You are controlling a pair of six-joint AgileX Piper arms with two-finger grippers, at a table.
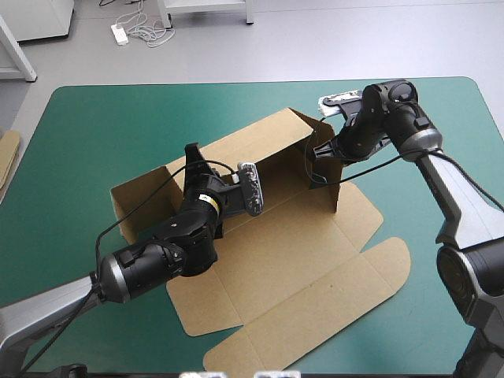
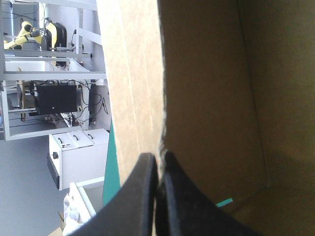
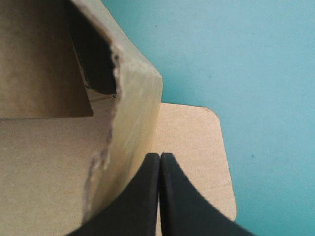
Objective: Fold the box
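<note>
Board is clamped in the left gripper [image 2: 160, 157]: its black fingers are all but closed, and the ragged top edge of the back wall [image 2: 133, 73] is seen running down into the narrow gap between them. The right gripper [image 3: 160, 157] is drawn together into one point, with no board seen between its fingers. A curved, standing side wall [image 3: 140, 108] is found just beside it, perhaps touching one finger, and a flat flap [image 3: 197, 147] with a rounded corner is spread on the cover beneath.

Further out, the box [image 1: 315, 260] is laid near the middle of the teal-green table [image 1: 94, 134], only part built. The back wall and a left side panel [image 1: 138, 201] are raised, while the base and lid panels are left flat toward the near edge. An edge of more board [image 1: 8, 153] is seen at the table's left edge.

Trouble is judged most likely at the side wall: it is not gripped, only leaned against, so it could spring back flat if the right gripper were drawn off. The back wall's edge already looks frayed, and a hard pull by the left gripper could tear it further or drag the whole sheet across the cover, so that the tuck would be missed
</note>
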